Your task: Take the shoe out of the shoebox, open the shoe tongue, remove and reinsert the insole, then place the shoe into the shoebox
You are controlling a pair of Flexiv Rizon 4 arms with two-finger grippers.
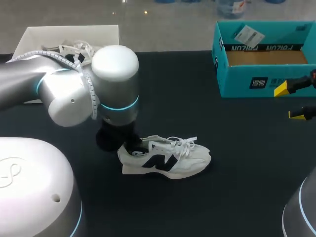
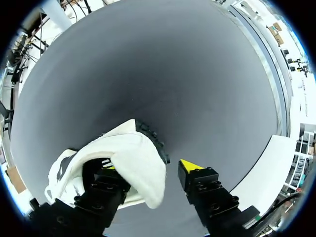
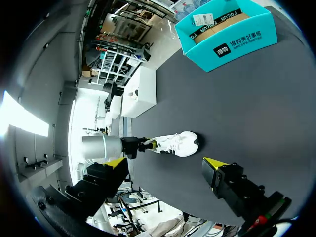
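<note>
A white sneaker (image 1: pixel 165 158) with a dark side logo lies on its sole mid-table, toe pointing right, laces loose. My left gripper (image 2: pixel 150 166) is at its heel (image 2: pixel 133 163): one finger sits inside the heel opening, the other stands clear outside with a gap to the heel, so it is open. In the head view my left arm's wrist (image 1: pixel 114 74) covers this gripper. The teal shoebox (image 1: pixel 266 79) stands open at the back right. My right gripper (image 1: pixel 289 101) hovers open and empty in front of the box, far from the sneaker (image 3: pixel 175 144).
A white box (image 1: pixel 69 34) with white laces showing in it stands at the back left, partly behind my left arm. The dark tabletop (image 1: pixel 222 197) stretches bare in front of and to the right of the sneaker.
</note>
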